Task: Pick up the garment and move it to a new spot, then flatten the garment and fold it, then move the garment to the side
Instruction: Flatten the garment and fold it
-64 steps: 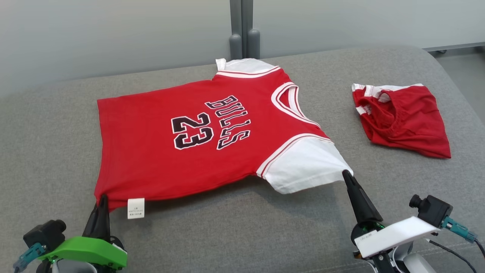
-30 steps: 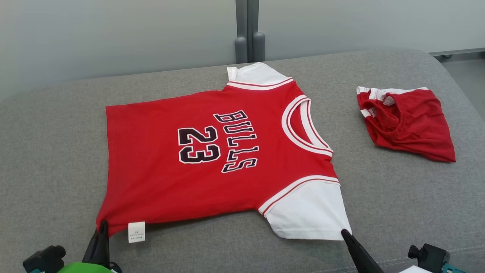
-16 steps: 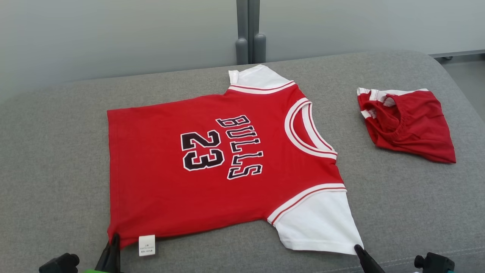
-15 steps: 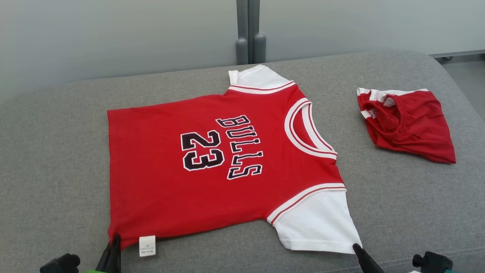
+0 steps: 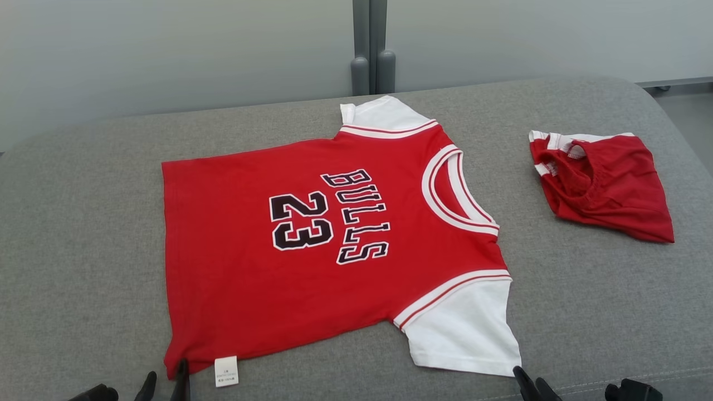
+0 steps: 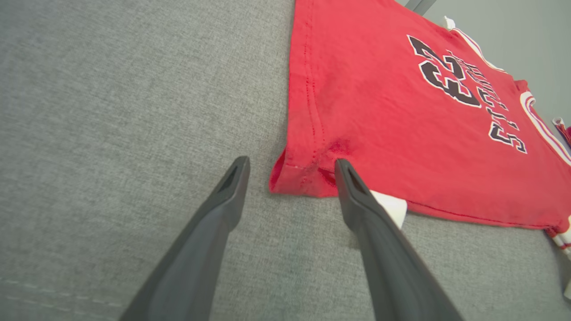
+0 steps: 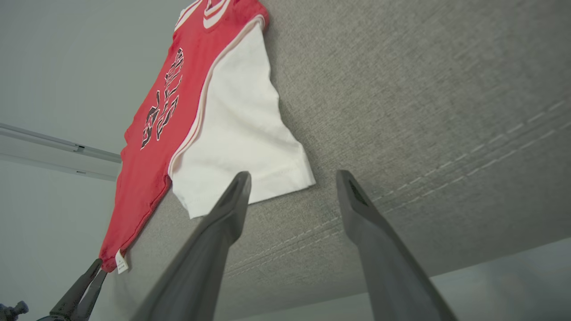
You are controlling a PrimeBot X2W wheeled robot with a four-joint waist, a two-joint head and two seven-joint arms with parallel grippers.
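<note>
Garment [image 5: 312,250], a red jersey w/ white sleeves and black "BULLS 23", lies flat and face up mid grey cushion [image 5: 83,234], neck toward the robot's R.

Head view: a crumpled red piece w/ white trim [image 5: 607,186] sits well apart on the R side, and a grey post [image 5: 373,61] stands at the wall behind. L gripper [image 5: 165,383] tips peek up at the bottom edge by the hem corner, beside the white care label [image 5: 226,371]. R gripper [image 5: 532,385] tips sit just below the near sleeve [image 5: 468,328] corner. Jaw gaps are hard to judge here.

L wrist view: L gripper [image 6: 290,167] jaws stand wide, w/ the hem corner of the garment [image 6: 401,102] btwn them. One finger overlaps the hem edge and part-hides the label [image 6: 395,207]. Nothing is clamped.

R wrist view: R gripper [image 7: 293,178] jaws are also wide, w/ the sleeve [image 7: 236,129] corner btwn the tips. One finger crosses the sleeve hem, the other is over bare cushion. Stitched seam lines [image 7: 490,147] run along the cushion edge, and the L gripper [image 7: 82,285] shows far off at the label corner.
</note>
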